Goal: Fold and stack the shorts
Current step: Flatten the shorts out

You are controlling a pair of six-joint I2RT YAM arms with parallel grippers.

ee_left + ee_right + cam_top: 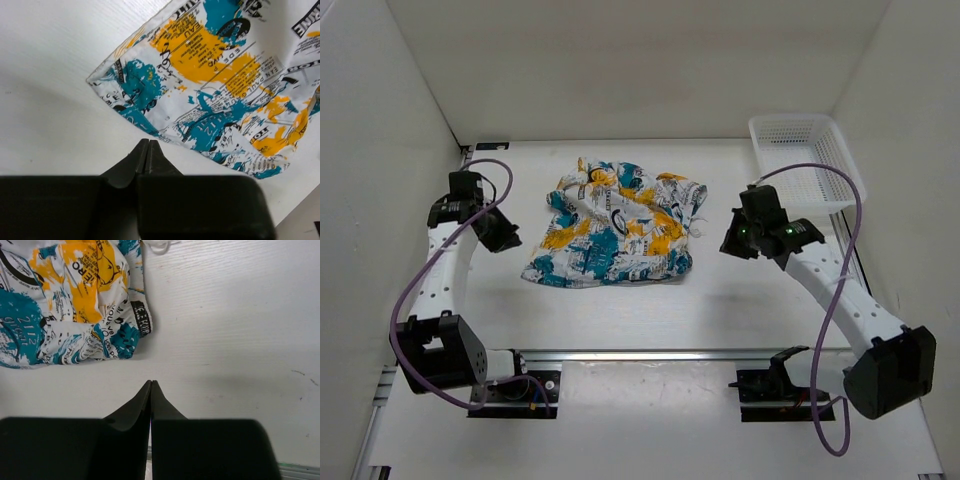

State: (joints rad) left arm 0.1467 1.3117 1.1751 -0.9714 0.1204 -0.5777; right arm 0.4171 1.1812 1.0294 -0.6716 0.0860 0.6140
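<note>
Plainly, the job is at an early stage. The shorts [610, 228] lie in the middle of the desk [620, 330], between the two arms, as a loose rumpled heap: the near edge runs fairly straight and flat, while the far part is bunched into ridges (no tidy rectangle anywhere). Judged from that, no proper fold is finished. No stack exists either, since no second garment is in view for this one to go on or under. What is left is nearly all of it: spread the cloth flat, fold it, and set it in its final place.

The left tool [506, 236] hovers just off the left edge of the shorts with its jaws pressed together and nothing between them. Its wrist view shows the closed tips above bare desk, with the near left corner of the cloth just beyond them. The right tool [733, 240] hangs near the right edge, likewise closed and holding nothing. In its own wrist view it is apart from the cloth's corner.

By count: one pair of shorts, one white mesh basket [840, 150] at the far right corner of the desk (well apart from the shorts, with no printed cloth visible in it), two arms and two tools
</note>
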